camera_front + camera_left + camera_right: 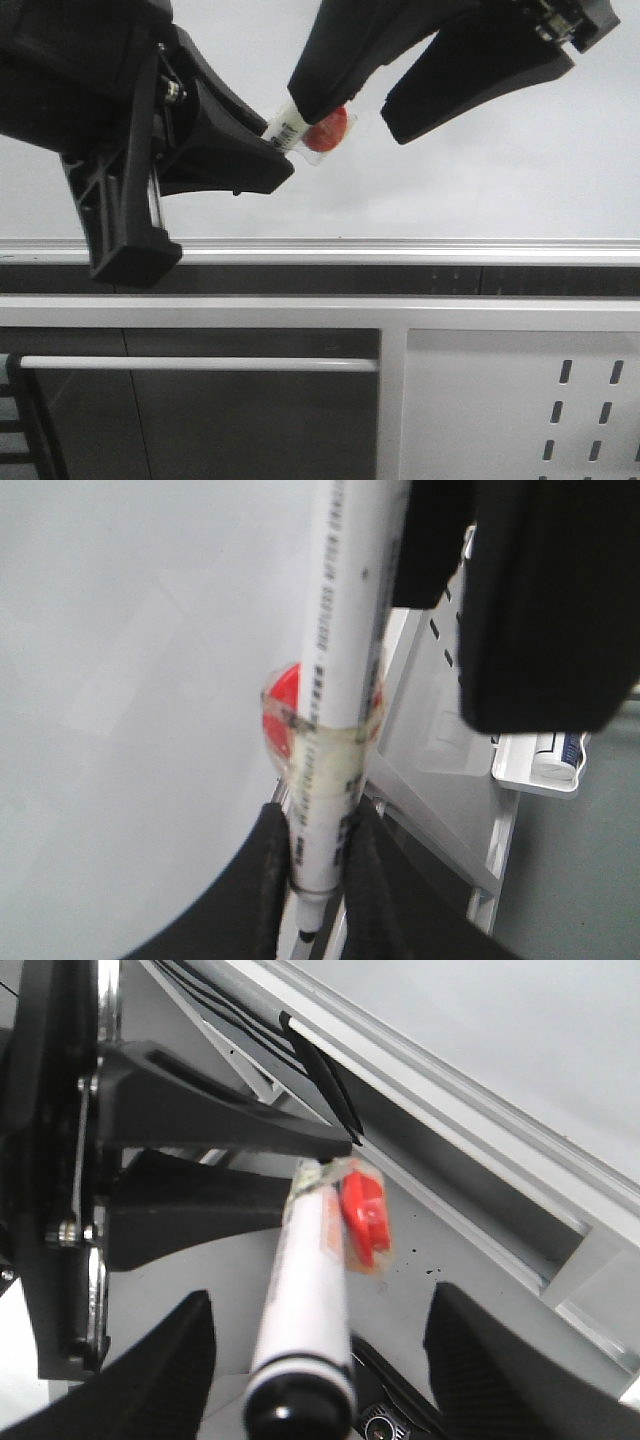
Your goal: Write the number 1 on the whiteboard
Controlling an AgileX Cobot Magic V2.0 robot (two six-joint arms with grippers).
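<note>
The left gripper (pixel 270 150) clamps a white marker (pixel 286 125) with a red piece taped to its barrel (pixel 327 129). The right gripper (pixel 365 110) stands spread, fingers either side of the marker, above the blank whiteboard (pixel 480 180) and its aluminium rail (pixel 400 250).

Marker (pixel 285 127) between left gripper (pixel 262 152) and right gripper (pixel 365 105), before the whiteboard (pixel 480 190).
</note>
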